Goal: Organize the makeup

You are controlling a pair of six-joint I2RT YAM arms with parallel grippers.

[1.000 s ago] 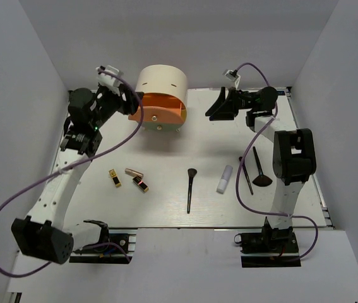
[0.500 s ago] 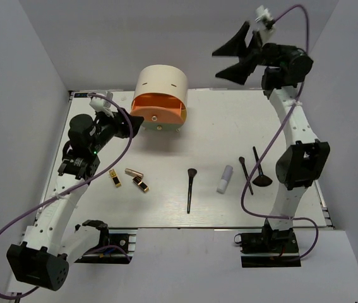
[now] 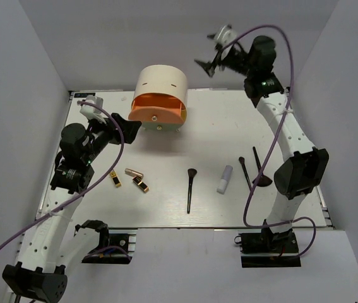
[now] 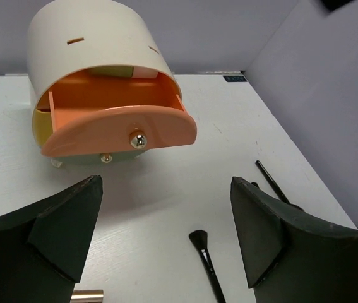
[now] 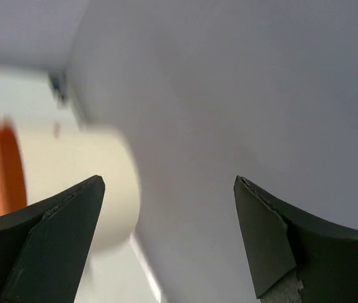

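I'm working in a robotics lab test cell, not a home. A white bench (image 3: 216, 132) is boxed in on three sides by plain grey panels (image 3: 14, 95). The white left arm (image 3: 49, 218) and right arm (image 3: 286, 136) are bolted at its near edge on black mounts (image 3: 268, 243). Purple cables (image 3: 5, 237) loop loose along both.

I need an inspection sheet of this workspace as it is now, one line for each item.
Surface: white table, no spill seen.
Job's things: gold-black lipstick, rose-gold lipstick, second gold-black lipstick, long brush, white tube, thin brush and fan brush lie loose; cream box has its orange drawer open.
Clutter: nothing seen.
Claws: left claw open, high, facing the drawer; right claw open, high near the back wall.
Cables: purple left cable and right cable loop off the arms.
Surroundings: grey walls.
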